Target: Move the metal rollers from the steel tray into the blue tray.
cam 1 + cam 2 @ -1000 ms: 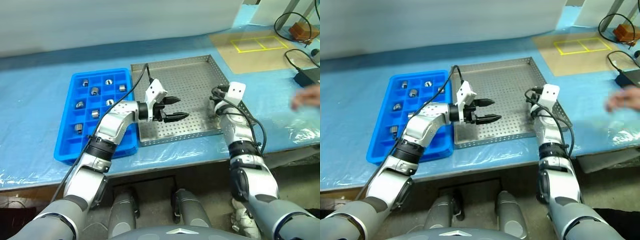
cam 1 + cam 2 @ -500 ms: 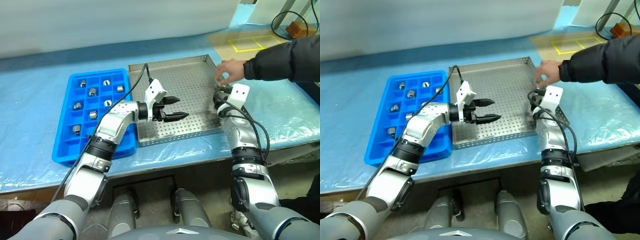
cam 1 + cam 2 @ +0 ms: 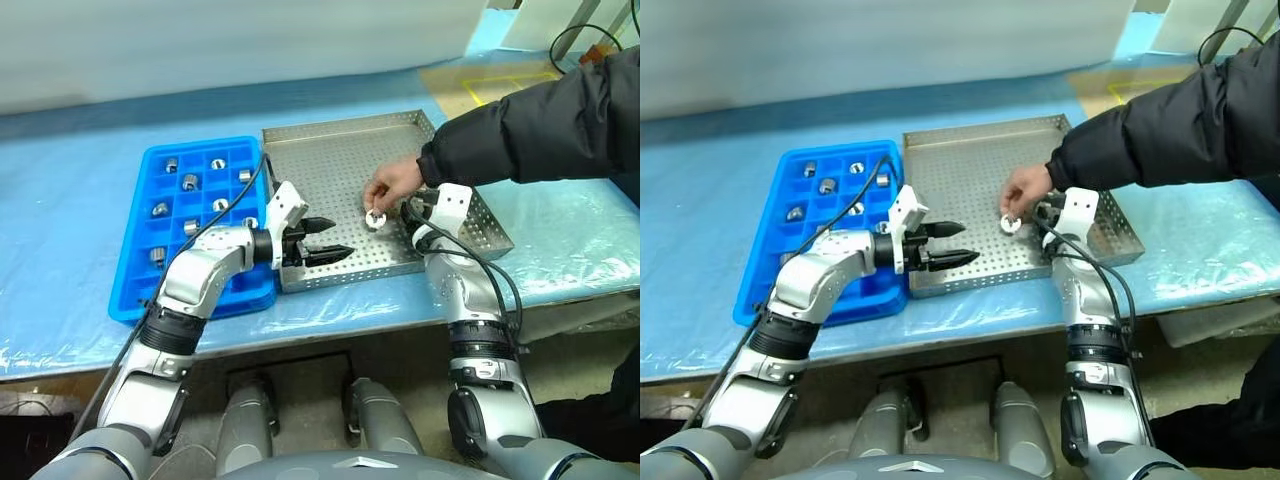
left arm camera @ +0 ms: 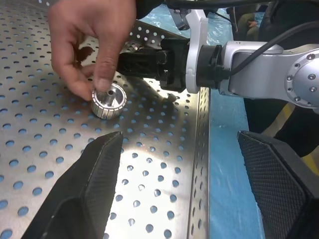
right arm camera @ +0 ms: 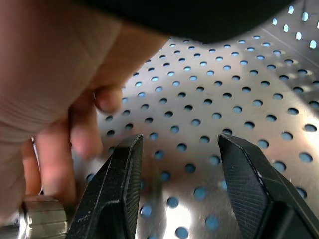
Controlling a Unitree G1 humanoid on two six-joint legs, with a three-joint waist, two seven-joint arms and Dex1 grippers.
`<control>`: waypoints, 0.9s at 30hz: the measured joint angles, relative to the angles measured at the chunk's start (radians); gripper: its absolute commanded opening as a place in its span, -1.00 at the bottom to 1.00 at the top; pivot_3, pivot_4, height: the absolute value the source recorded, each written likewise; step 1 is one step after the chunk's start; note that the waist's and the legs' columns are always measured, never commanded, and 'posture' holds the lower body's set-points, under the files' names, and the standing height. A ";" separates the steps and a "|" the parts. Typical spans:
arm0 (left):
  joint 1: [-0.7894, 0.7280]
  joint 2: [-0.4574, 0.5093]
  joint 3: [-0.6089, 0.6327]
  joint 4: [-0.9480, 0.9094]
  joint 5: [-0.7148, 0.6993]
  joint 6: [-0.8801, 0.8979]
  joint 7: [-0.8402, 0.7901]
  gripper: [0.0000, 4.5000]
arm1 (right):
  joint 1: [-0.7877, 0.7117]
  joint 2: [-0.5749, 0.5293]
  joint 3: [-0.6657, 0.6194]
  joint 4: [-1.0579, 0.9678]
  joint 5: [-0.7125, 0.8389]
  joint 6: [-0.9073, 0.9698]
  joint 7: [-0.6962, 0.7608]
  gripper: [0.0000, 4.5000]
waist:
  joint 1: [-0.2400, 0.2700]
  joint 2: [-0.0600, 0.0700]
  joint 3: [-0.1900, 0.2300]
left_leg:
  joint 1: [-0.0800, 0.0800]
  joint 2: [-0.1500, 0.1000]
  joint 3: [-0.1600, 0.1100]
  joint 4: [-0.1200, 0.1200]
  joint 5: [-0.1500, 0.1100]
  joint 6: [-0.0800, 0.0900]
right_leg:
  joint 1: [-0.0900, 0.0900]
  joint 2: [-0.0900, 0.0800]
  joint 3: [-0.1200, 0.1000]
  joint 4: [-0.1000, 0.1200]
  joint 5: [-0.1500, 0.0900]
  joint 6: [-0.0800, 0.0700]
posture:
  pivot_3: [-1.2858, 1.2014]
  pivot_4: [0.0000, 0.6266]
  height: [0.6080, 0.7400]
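The steel tray (image 3: 340,160) lies mid-table with the blue tray (image 3: 140,290) at its left. Several metal rollers (image 3: 190,182) sit in the blue tray's compartments. A person's hand (image 3: 392,182) holds one roller (image 3: 376,219) on the steel tray's perforated floor; it also shows as roller (image 4: 108,100) and roller (image 5: 42,216). My left gripper (image 3: 325,238) is open over the tray's front left part, pointing at that roller, with nothing between its fingers. My right gripper (image 5: 179,164) is open just right of the hand, low over the tray floor, and holds nothing.
The person's dark sleeve (image 3: 530,120) reaches in from the right across the steel tray's far right part. Blue plastic sheet (image 3: 80,210) covers the table. A cable (image 3: 575,35) lies at the far right corner.
The person's arm has reached further across the steel tray and brought a roller down onto its floor. Both my grippers have drawn back toward the tray's front edge.
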 measured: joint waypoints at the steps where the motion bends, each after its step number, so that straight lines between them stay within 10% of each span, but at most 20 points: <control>1: 0.003 0.005 0.000 -0.008 -0.002 0.009 0.001 0.72 | 0.004 0.002 0.002 -0.009 -0.001 0.005 -0.003 0.08 | 0.001 0.000 0.000 | 0.001 0.000 0.000 -0.001 0.001 -0.001 | 0.000 0.000 0.000 0.000 0.000 0.000 | -0.23 -0.52 1.00; 19: -0.139 -0.014 0.017 0.159 0.006 -0.117 0.017 0.72 | -0.170 -0.026 -0.004 0.161 -0.008 -0.093 0.056 0.08 | 0.003 0.000 0.000 | 0.004 -0.001 0.000 -0.008 0.004 -0.006 | 0.000 0.001 0.002 -0.001 0.000 0.000 | -0.18 -0.52 1.00; 27: -0.140 0.007 0.056 0.201 0.012 -0.165 0.039 0.72 | -0.153 -0.123 0.039 -0.016 0.098 0.000 0.320 0.08 | 0.019 0.000 0.000 | 0.005 -0.001 0.000 -0.007 0.004 -0.005 | 0.001 0.001 0.001 0.000 0.000 0.000 | -0.17 -0.52 1.00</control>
